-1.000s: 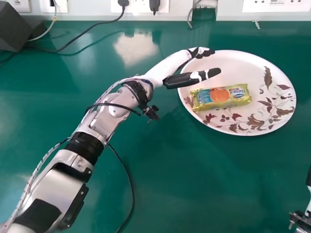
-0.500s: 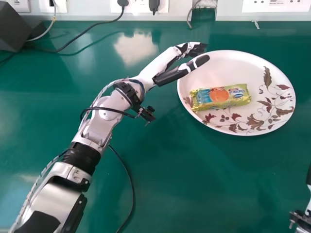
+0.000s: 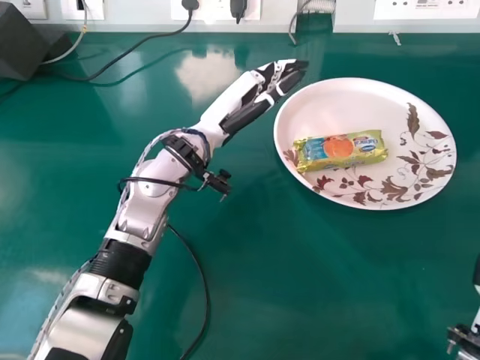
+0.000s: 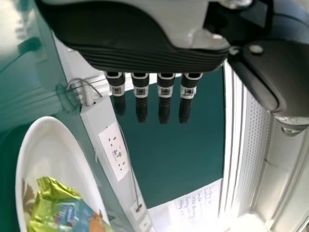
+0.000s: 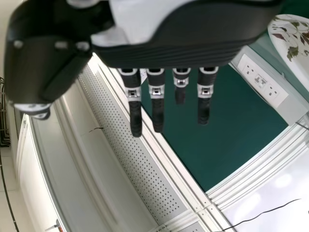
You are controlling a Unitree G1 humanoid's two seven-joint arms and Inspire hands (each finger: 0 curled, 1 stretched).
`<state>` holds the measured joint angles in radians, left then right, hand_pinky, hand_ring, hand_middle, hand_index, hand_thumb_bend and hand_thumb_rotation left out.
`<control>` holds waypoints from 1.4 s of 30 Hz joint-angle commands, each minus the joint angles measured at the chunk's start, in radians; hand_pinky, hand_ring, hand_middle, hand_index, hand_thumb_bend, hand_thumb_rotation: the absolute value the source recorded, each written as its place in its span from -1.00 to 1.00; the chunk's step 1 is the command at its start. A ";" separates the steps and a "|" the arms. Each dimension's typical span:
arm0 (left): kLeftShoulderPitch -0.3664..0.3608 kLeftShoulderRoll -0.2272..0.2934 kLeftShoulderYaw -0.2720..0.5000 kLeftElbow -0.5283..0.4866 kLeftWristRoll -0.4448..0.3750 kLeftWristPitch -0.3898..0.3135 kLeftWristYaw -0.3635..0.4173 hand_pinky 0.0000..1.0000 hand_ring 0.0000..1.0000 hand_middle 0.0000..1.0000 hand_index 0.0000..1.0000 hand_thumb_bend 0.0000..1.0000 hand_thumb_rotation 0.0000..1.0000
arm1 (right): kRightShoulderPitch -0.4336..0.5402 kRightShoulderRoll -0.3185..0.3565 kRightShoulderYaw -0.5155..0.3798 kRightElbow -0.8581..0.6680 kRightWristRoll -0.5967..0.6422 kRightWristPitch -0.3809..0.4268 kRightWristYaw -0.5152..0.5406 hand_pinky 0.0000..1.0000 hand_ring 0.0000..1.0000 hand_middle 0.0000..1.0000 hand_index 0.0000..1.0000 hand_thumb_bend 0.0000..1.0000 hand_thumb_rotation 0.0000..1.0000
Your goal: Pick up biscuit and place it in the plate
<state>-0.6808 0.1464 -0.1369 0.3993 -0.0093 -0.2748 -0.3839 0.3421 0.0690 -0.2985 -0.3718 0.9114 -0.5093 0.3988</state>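
- While the biscuit packet (image 3: 341, 149) lies in the round white plate (image 3: 360, 105), the left hand (image 3: 234, 105) is beside that plate in the head view, off its far left edge and apart from the packet.
- Left hand (image 4: 145, 29), as the left wrist view has it: fingers (image 4: 141, 108) straight and side by side, slim gaps between them, nothing pinched. From the head view they look close together, with the thumb (image 3: 249, 114) stretched out alongside and the tips pointing away to the far right.
- Biscuit packet: 1 yellow-green wrapper with a blue patch and an orange round on it, flat on the plate's near left part, its long side running roughly left to right. Its left end sits close to the rim.
- Plate: brown leaf print along the right and near sides, resting on the green table (image 3: 255, 262).
- Right hand (image 3: 478, 271): at the head view's right edge, well apart from the plate. By the right wrist view, its fingers (image 5: 158, 113) are straight, with gaps between them, and hold nothing.
- Around the work: 1 dark box (image 3: 22, 41) at the far left, a black cable (image 3: 142, 43) running past it, and white wall sockets (image 3: 427, 9) behind the table.
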 commanded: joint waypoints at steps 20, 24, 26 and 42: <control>0.191 -0.026 0.121 -0.289 -0.324 0.315 -0.100 0.84 0.85 0.88 0.86 1.00 0.29 | 0.009 0.026 -0.014 0.003 0.022 0.018 0.035 0.37 0.67 0.62 0.50 0.84 -0.26; 0.224 -0.029 0.138 -0.344 -0.353 0.379 -0.085 0.85 0.87 0.88 0.87 1.00 0.30 | 0.011 0.033 -0.013 0.001 0.015 0.020 0.030 0.46 0.64 0.60 0.48 0.87 -0.28; 0.240 -0.032 0.148 -0.361 -0.369 0.393 -0.087 0.87 0.86 0.88 0.86 1.00 0.28 | 0.010 0.034 -0.012 0.003 0.018 0.020 0.032 0.49 0.66 0.61 0.48 0.83 -0.28; 0.336 -0.068 0.255 -0.444 -0.549 0.480 -0.069 0.86 0.89 0.92 0.90 1.00 0.30 | 0.026 0.033 -0.010 -0.014 0.035 0.037 0.054 0.62 0.70 0.63 0.54 0.84 -0.27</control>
<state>-0.3650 0.0752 0.1004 -0.0294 -0.5356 0.1961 -0.4443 0.3635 0.0734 -0.3063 -0.3760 0.9411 -0.4760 0.4423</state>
